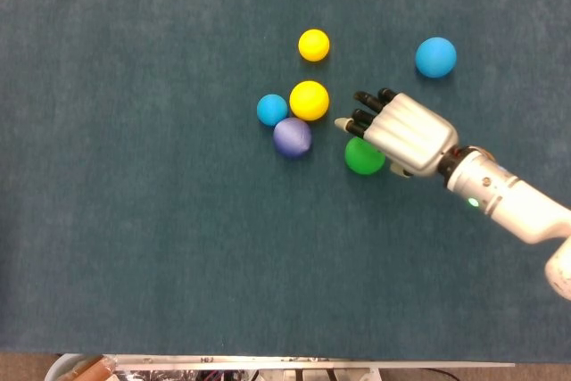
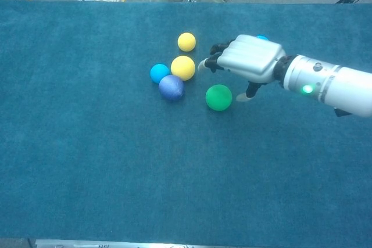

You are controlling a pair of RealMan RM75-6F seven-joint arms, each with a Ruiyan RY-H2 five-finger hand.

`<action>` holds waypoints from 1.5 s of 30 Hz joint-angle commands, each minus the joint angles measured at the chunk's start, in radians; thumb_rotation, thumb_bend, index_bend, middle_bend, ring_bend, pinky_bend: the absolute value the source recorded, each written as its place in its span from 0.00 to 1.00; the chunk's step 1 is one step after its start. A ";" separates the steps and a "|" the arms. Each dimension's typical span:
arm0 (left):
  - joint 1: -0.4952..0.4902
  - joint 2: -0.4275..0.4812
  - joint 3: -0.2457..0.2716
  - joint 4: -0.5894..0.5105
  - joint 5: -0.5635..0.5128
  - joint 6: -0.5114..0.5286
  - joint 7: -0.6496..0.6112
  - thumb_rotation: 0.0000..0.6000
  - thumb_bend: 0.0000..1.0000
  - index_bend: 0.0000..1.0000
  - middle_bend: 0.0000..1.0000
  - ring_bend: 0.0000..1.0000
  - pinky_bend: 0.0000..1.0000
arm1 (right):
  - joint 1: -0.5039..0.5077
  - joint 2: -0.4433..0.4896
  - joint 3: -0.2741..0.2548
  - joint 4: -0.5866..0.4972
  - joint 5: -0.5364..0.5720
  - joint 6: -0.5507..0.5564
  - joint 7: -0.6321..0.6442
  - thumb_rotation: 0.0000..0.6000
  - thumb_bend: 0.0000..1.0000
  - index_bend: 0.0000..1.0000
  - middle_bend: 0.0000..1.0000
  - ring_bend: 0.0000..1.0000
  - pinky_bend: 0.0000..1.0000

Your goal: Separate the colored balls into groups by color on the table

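The right robot hand [image 1: 400,131] is seen above the tabletop [image 1: 134,220], palm down, fingers loosely curled with nothing gripped; whether it counts as open or closed cannot be told. The left robot hand is not seen in either view.

The green ball [image 1: 363,156] lies just beside the hand, partly under its edge in the head view and clear of the cluster. The cluster: large yellow ball [image 1: 309,100], small light-blue ball [image 1: 272,110] and purple ball [image 1: 292,137], touching or nearly so. A second yellow ball [image 1: 313,45] lies near, beyond it; a larger light-blue ball [image 1: 435,57] lies well apart to the right.

Step judged: green is being isolated. The next move likely calls for bringing the yellows together and moving the blue out of the cluster.

Balls are round: no long axis, no pointing direction.
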 commanded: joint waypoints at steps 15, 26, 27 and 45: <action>0.009 -0.003 0.002 0.017 -0.004 0.001 -0.024 1.00 0.32 0.21 0.25 0.25 0.19 | -0.013 0.016 -0.026 -0.031 0.031 -0.028 -0.034 1.00 0.11 0.20 0.34 0.14 0.29; 0.003 -0.008 0.002 0.017 0.001 -0.009 -0.022 1.00 0.32 0.21 0.25 0.25 0.19 | -0.030 0.005 -0.039 -0.005 0.020 -0.035 -0.010 1.00 0.11 0.22 0.34 0.14 0.29; 0.003 -0.008 0.003 0.017 0.002 -0.008 -0.023 1.00 0.32 0.21 0.25 0.25 0.19 | -0.029 -0.004 -0.039 0.006 0.019 -0.038 -0.008 1.00 0.11 0.23 0.34 0.14 0.29; 0.014 -0.006 0.006 0.018 0.008 0.008 -0.033 1.00 0.32 0.21 0.25 0.25 0.19 | -0.048 -0.045 -0.066 0.013 -0.035 -0.038 0.005 1.00 0.14 0.45 0.49 0.22 0.29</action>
